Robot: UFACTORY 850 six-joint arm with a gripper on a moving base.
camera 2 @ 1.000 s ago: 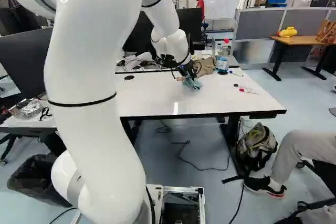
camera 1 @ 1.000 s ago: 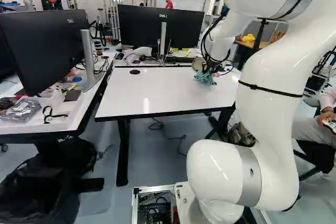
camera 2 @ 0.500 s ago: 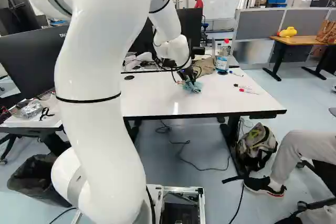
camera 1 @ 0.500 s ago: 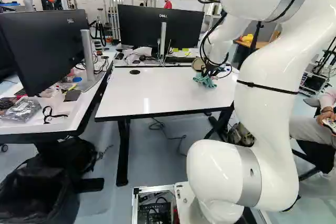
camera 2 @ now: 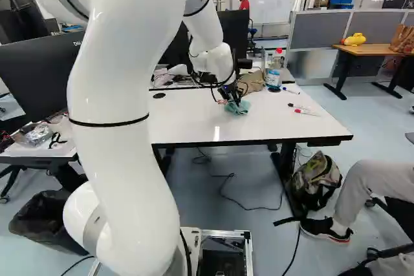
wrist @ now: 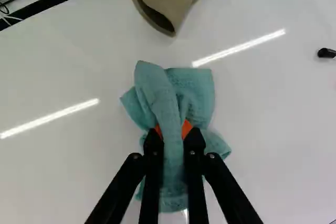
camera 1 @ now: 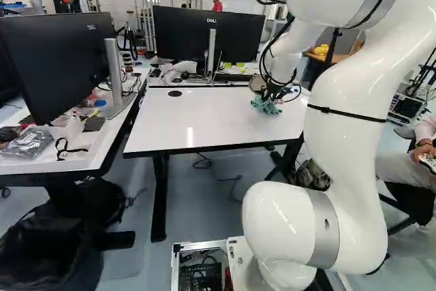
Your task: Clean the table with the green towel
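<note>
Towel (wrist: 198, 85), teal and crumpled — middle folds bunched, corners splayed — pinched in the claw (camera 2: 234, 99).

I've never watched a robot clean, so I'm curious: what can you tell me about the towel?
The towel is blue-green cloth with a lightly textured surface. It is bunched and creased: a thick fold is pinched in the end effector, and looser folds and corners spread out around it. It rests on the white table, nearer the far edge than the near one. Its underside is hidden.
</note>
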